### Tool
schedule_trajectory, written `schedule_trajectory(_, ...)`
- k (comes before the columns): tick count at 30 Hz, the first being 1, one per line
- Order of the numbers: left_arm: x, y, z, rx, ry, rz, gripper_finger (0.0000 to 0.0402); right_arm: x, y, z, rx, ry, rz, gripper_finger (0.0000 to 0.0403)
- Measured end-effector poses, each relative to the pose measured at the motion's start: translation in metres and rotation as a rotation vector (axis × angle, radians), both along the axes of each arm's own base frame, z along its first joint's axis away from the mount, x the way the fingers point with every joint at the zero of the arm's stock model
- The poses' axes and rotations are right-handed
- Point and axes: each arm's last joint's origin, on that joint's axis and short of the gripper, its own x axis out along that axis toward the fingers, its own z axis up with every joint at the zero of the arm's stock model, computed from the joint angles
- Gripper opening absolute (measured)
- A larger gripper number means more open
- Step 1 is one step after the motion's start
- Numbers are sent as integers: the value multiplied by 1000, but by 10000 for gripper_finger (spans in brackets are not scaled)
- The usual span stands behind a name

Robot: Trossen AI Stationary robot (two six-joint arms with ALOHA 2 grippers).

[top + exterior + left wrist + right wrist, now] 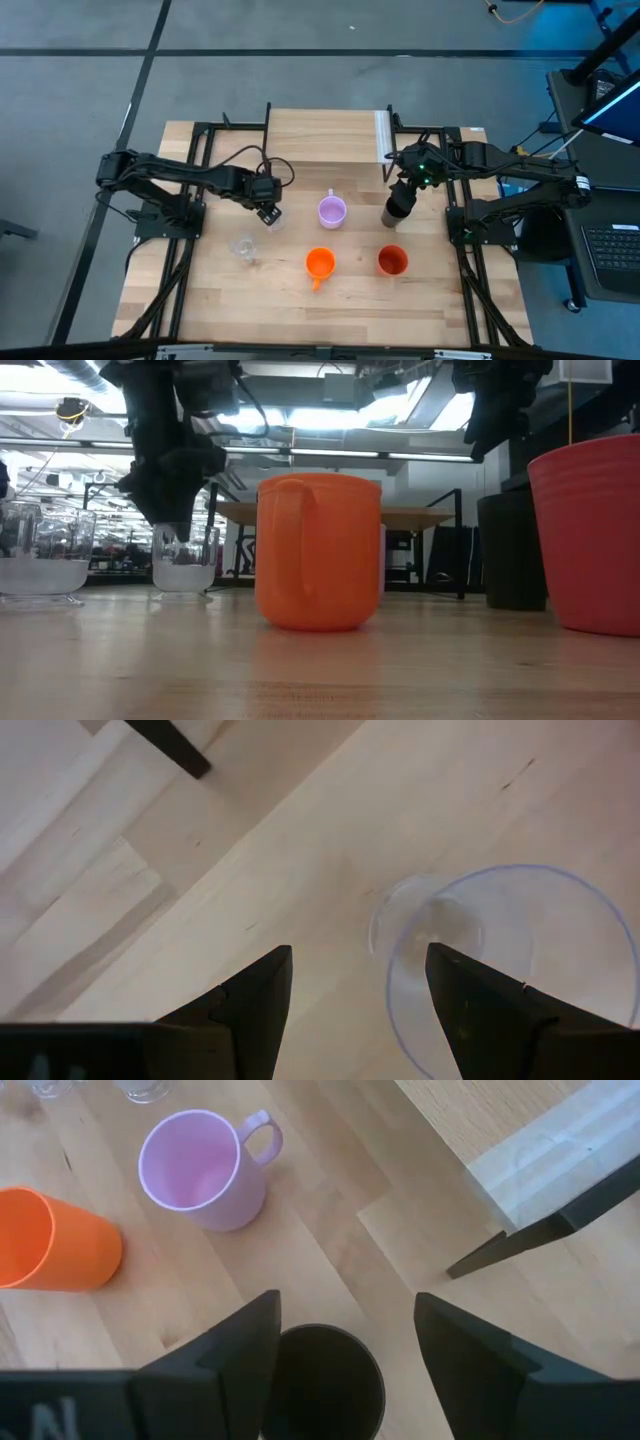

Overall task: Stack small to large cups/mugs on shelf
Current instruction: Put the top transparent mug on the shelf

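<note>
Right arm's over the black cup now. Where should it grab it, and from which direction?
Grip the black cup by its rim, coming straight down: it stands upright, mouth open, no handle, and the open right gripper already straddles it from above. The shelf leg beside it discourages a sideways approach.

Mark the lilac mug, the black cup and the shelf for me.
lilac mug (197, 1172), right wrist view, inside of bowl.
black cup (322, 1383), right wrist view, dark interior.
shelf (320, 135), high view, bare board top.

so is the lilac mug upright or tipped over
Upright. The lilac mug stands on its base on the table, its round open mouth facing up, empty inside; the high view shows its rim as a full circle.
</note>
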Motion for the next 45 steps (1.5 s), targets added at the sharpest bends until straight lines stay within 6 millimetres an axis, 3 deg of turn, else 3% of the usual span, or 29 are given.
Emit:
schedule_trajectory(9, 5, -1, -10, -34, 37, -7, 156, 0, 0, 0, -13, 4, 20, 232)
schedule_trajectory(18, 10, 0, -3, -4, 16, -18, 10, 0, 0, 0, -15, 6, 24, 232)
schedule_trajectory(22, 19, 0, 30, -30, 12, -84, 4, 0, 0, 0, -16, 6, 25, 232)
schedule_trajectory(28, 32, 11, 119, 146, -97, -203, 2, 0, 0, 0, -25, 11, 42, 232)
schedule_trajectory(33, 28, 48, 185, 400, -184, -200, 2, 0, 0, 0, -26, 11, 43, 232)
schedule_trajectory(37, 15, 94, 217, 516, -186, -111, 1, 0, 0, 0, -26, 11, 43, 232)
schedule_trajectory(41, 5, 148, 222, 478, -178, -37, 1, 0, 0, 0, -29, 12, 47, 232)
schedule_trajectory(45, 5, 197, 208, 389, -177, 19, 1, 0, 0, 0, -37, 15, 62, 232)
